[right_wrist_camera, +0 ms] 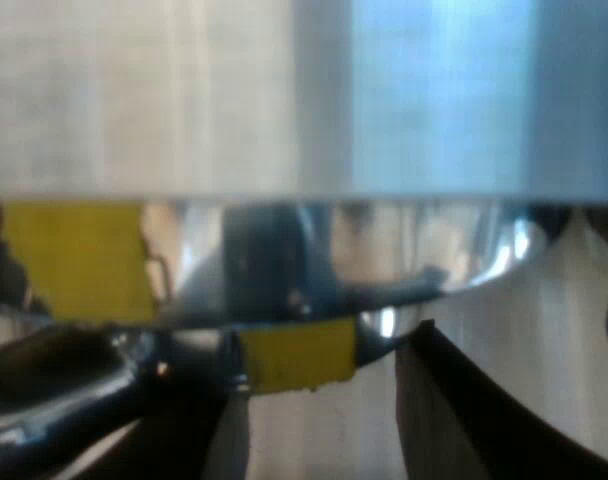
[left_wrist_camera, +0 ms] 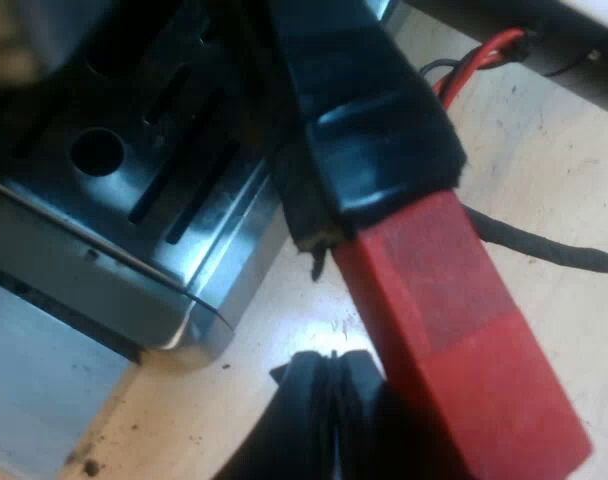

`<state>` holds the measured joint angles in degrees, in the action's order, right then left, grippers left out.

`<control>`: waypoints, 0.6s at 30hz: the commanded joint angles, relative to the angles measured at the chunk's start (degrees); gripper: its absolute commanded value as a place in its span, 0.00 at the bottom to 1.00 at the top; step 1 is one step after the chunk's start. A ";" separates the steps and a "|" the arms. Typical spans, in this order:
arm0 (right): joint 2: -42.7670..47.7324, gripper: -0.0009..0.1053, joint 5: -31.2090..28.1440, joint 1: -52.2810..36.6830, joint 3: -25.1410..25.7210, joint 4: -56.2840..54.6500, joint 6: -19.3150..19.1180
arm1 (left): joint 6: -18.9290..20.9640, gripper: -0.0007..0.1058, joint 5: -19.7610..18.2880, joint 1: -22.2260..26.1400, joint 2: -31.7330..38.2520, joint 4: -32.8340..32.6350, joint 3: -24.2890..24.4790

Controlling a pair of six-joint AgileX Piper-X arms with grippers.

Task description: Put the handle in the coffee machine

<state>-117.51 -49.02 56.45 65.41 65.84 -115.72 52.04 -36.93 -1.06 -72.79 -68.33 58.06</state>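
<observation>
I am working over a table [left_wrist_camera: 544, 150] of pale wood, matt, with a faint grain. Strong light falls on it: there is one white glare [left_wrist_camera: 306, 325] on the bare board, and soft shadow lies close around that patch. A few dark specks [left_wrist_camera: 89, 466] are scattered on the wood where it is shaded, one larger crumb among finer grains. On my right feed the table [right_wrist_camera: 554, 300] is a light stretch with straight grain lines, evenly lit, under a cool bluish cast. Of walls, floor or windows I can tell nothing.
</observation>
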 commanded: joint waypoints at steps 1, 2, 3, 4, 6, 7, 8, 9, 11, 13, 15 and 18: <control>2.34 0.37 -0.15 -0.25 1.74 4.25 -0.21 | 2.55 0.01 -4.99 -3.00 0.58 -0.46 0.07; 2.34 0.37 -0.20 -0.25 1.74 4.25 -0.21 | 3.11 0.01 -5.00 -3.91 0.58 -0.51 0.07; 2.34 0.37 -0.18 -0.25 1.74 4.25 -0.21 | 3.43 0.01 -5.00 -4.59 0.58 -0.66 0.07; 2.34 0.37 -0.18 -0.25 1.74 4.25 -0.21 | 3.44 0.01 -5.00 -4.82 0.58 -0.68 0.07; 2.66 0.37 -0.35 -0.09 1.74 3.66 -0.21 | 3.43 0.01 -4.37 -5.25 0.58 -0.67 0.07; 2.88 0.37 -0.33 -0.07 1.74 2.92 -0.21 | 3.43 0.01 -4.20 -5.25 0.58 -0.57 0.07; 3.54 0.37 -0.46 0.21 1.74 0.72 -0.21 | 3.60 0.01 -3.73 -5.25 0.58 -0.57 0.07; 4.20 0.37 -0.44 0.43 1.59 -1.65 -0.21 | 3.73 0.01 -3.40 -5.25 0.58 -0.77 0.07; 5.35 0.37 0.05 0.63 1.57 -5.48 0.33 | 4.61 0.01 -3.18 -5.25 0.71 -0.80 0.07; 6.88 0.37 1.51 1.00 0.64 -11.04 2.70 | 5.31 0.01 -3.19 -5.25 1.09 -0.80 0.07; 9.17 0.37 4.85 1.07 -1.48 -16.40 7.04 | 6.17 0.01 -2.27 -5.25 2.15 -0.50 0.07; 11.55 0.37 5.40 1.07 -4.18 -19.87 7.96 | 6.06 0.01 -1.35 -5.25 3.82 -0.28 -0.81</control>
<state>-108.28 -45.58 57.17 61.61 45.89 -109.23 57.45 -33.85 -5.32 -70.59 -67.23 57.63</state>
